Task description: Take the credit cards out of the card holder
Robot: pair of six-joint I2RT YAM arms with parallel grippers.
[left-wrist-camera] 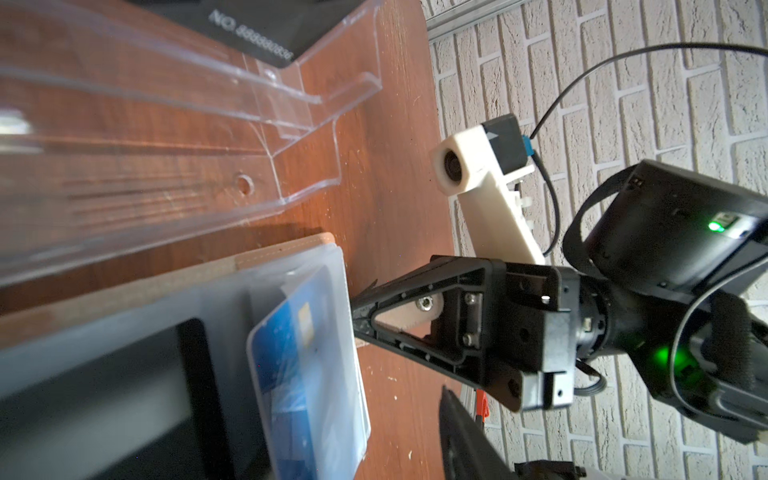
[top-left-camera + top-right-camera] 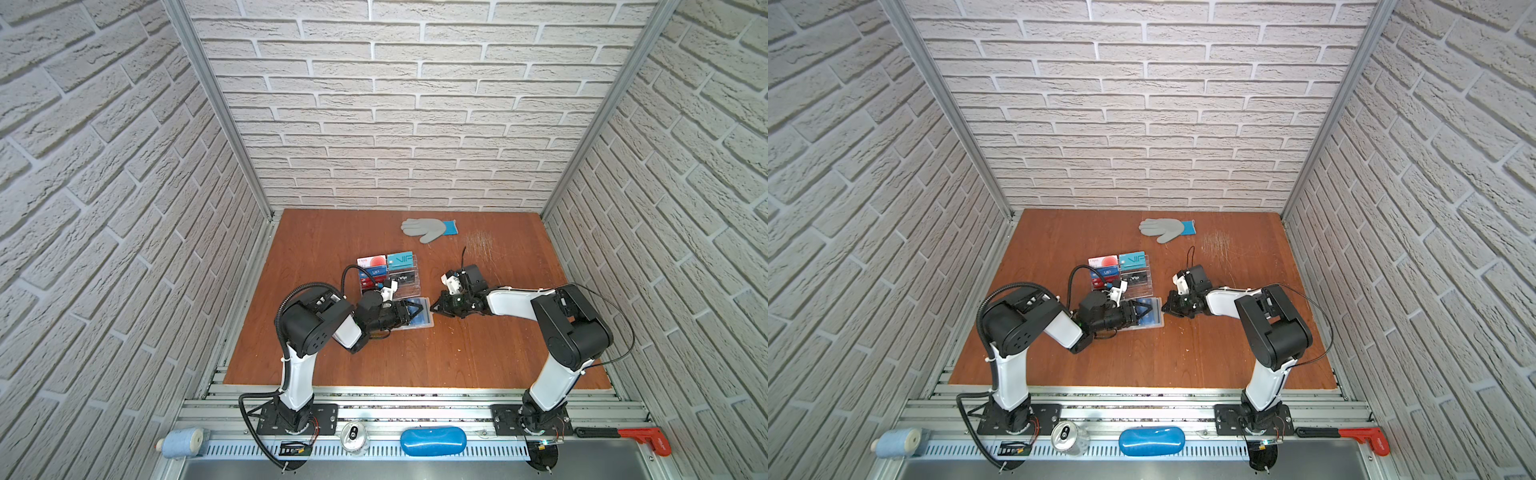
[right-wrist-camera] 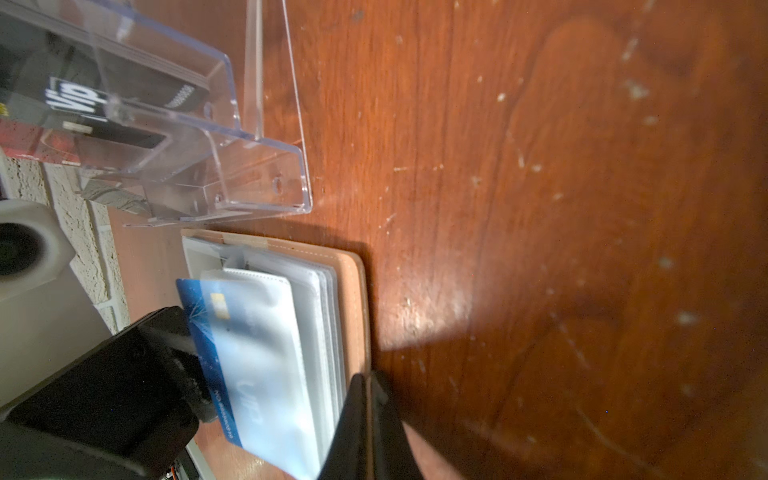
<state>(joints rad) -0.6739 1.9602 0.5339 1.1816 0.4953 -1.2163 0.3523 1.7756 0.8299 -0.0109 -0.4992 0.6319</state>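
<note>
- Looking pretty far along imo: five cards sit in the clear acrylic stand (image 2: 409, 287) at the back. That's the white-and-red card (image 2: 371, 261), teal card (image 2: 400, 259), black card (image 2: 402, 277), red card (image 2: 365, 283) and the stand's blue card (image 2: 374, 272).
- What's left afaict: one blue chip card (image 3: 208, 316), part way out of its sleeve in the card holder (image 3: 355, 286). The other sleeve pages look see-thru and empty, but they're stacked so can't swear to it.
- Card holder lies open and flat on the table (image 2: 457, 353), just in front of the stand and between the two grippers.
- left gripper (image 2: 419, 309) reaches in over the holder from the left, jaws part way apart, not clamped on anything.
- The chip card's free long edge pokes out toward it. In the right wrist view it seems to sit against one finger, but no pinch yet imo.
- right gripper (image 2: 434, 308) has its fingers pressed together w/ the holder's thin tan edge between them. Tips are closed on the holder's tan border, on the side away from the card's free edge, prob pinning the thing in place.
- Remaining job as I read it: close on that free edge and slide the card clear of the sleeve.
</note>
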